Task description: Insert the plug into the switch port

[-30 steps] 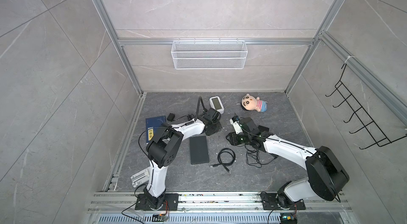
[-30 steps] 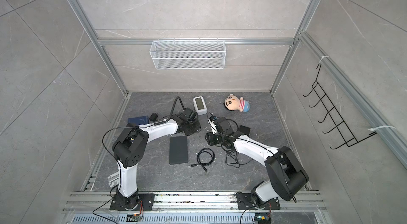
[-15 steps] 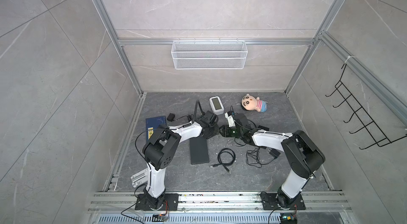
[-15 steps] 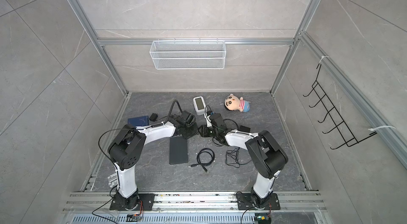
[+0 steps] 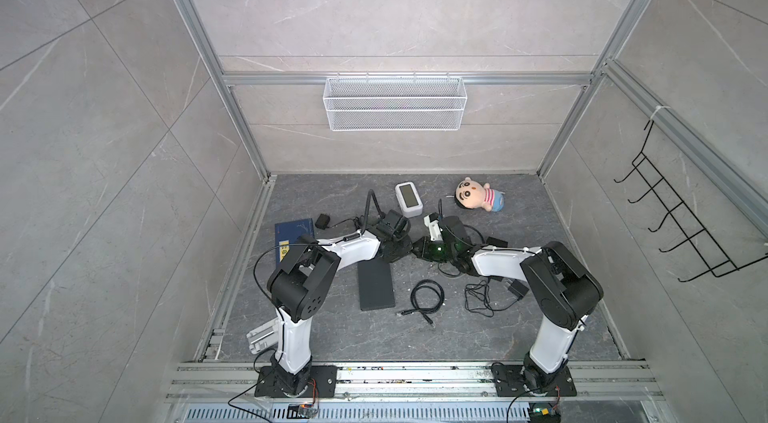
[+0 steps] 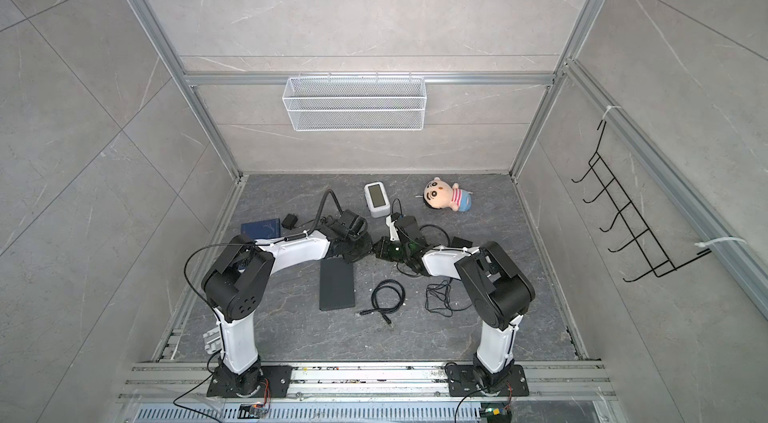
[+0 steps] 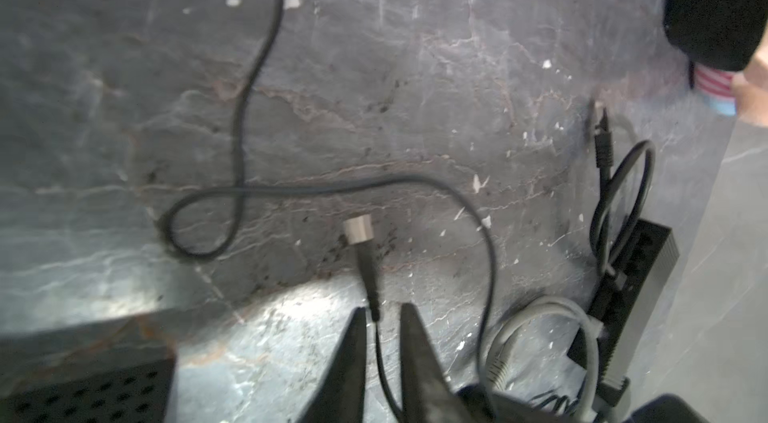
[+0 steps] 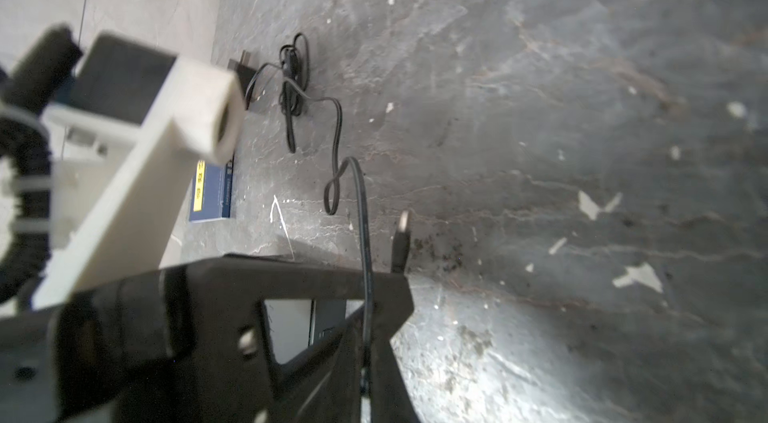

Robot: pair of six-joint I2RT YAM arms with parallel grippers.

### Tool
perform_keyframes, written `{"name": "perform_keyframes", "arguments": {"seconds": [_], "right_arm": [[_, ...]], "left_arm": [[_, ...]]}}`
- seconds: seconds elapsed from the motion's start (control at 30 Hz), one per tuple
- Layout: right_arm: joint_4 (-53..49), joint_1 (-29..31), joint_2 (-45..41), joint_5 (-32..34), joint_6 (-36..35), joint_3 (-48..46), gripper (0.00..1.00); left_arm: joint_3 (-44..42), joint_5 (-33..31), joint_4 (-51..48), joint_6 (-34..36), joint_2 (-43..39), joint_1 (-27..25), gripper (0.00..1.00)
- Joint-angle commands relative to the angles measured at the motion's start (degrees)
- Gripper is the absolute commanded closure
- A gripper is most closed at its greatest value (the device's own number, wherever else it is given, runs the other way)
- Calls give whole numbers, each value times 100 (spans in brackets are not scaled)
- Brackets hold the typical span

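Dark stone floor [image 5: 332, 337]: slab [image 5: 376, 286], plug cable [image 7: 316, 188], doll [image 5: 478, 195]

Our count
We see one doll [image 5: 478, 196], one blue book [image 5: 291, 229], one white device [image 5: 408, 198], one black box [image 5: 376, 286], one wire basket [image 5: 395, 105].

In both top views my left gripper [image 5: 407, 252] and right gripper [image 5: 424, 252] are reading as one dark knot. The switch [image 7: 665, 258] is showing blurred, ports indistinct. The cable [image 8: 365, 225] is vanishing between my right fingers [image 8: 390, 379], cut off by the edge.
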Motion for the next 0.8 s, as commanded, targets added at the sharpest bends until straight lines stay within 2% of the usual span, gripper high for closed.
{"name": "perform_keyframes", "arguments": {"seconds": [0.0, 0.1, 0.17, 0.23, 0.33, 0.5, 0.77], "right_arm": [[-114, -76, 100, -151, 254, -95, 94], [-152, -190, 96, -236, 233, -136, 94], [-150, -249, 63, -317, 234, -167, 94], [-180, -283, 21, -349, 220, -163, 94], [-239, -331, 9, -451, 226, -125, 94], [-236, -478, 16, -840, 284, -112, 94], [-68, -609, -42, -1388, 551, -125, 93]], "left_arm": [[48, 288, -68, 411, -476, 90, 66], [350, 536, -888, 1733, -584, 199, 63], [684, 412, -1760, 2735, -528, 207, 64], [722, 280, -2125, 3629, -521, 213, 68], [450, -108, -1974, 4685, -655, 211, 70], [-131, -336, -1162, 6382, -912, 33, 66], [-392, 255, -515, 8173, -934, 6, 64]]}}
